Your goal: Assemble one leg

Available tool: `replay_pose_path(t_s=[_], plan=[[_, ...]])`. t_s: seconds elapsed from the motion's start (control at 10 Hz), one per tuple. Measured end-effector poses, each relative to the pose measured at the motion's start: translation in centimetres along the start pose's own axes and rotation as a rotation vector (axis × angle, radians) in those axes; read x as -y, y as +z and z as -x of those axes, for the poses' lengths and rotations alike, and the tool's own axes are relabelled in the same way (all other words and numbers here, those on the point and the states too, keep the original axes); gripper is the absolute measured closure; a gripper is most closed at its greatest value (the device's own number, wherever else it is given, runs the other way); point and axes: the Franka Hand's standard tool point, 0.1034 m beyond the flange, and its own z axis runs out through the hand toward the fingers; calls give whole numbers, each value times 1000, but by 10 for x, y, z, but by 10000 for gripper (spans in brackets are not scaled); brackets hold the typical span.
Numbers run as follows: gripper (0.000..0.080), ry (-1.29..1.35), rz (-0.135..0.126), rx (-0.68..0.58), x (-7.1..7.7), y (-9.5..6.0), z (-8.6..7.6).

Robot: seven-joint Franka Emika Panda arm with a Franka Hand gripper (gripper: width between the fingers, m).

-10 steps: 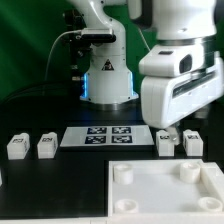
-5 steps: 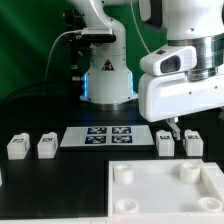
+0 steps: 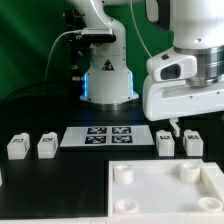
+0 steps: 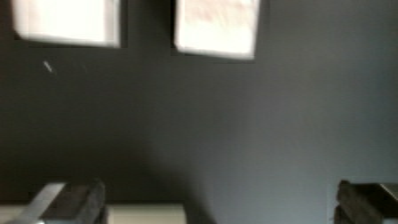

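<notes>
1. Gripper (image 3: 172,126): it hangs over the desk (image 3: 60,185) toward the edge on the exterior view's right. In the wrist view the gripper (image 4: 222,192) has its fingers (image 4: 71,200) spread wide. Only bare desk (image 4: 214,120) and the end of a white piece show between them, and nothing is held.

2. Legs: four stand in a row across the middle of the desk, each with its tag facing the exterior camera.
- Leg A (image 3: 15,147) and leg B (image 3: 46,147) stand near the edge on the exterior view's left, just beside each other and not touching.
- Leg C (image 3: 165,144) and leg D (image 3: 194,142) stand near the opposite edge, directly beneath the gripper body. One fingertip sits at the gap between leg C and leg D, clear of both.

3. Wrist view: two white blocks (image 4: 71,22) (image 4: 217,25) lie side by side, well apart from the fingers. They are blurred, and no tags can be made out.

4. Marker board (image 3: 103,137): it lies flat between leg B and leg C.

5. Tray piece (image 3: 170,195): it fills the desk corner at the exterior view's lower right. Round sockets show at its corners.
</notes>
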Motion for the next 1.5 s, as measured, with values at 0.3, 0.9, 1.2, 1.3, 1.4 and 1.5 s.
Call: replay_pose_path(t_s=[0.3,0.9,1.2,1.3,1.4,1.5], plan=[[151,0,7,183,3,4,-1],[151,50,23,530,19,28,19],[151,45,32,544,20,46,32],[151,43,32,543,20,49,33],[151,44,32,542,20,52,35],[151,45,32,543,19,56,35]])
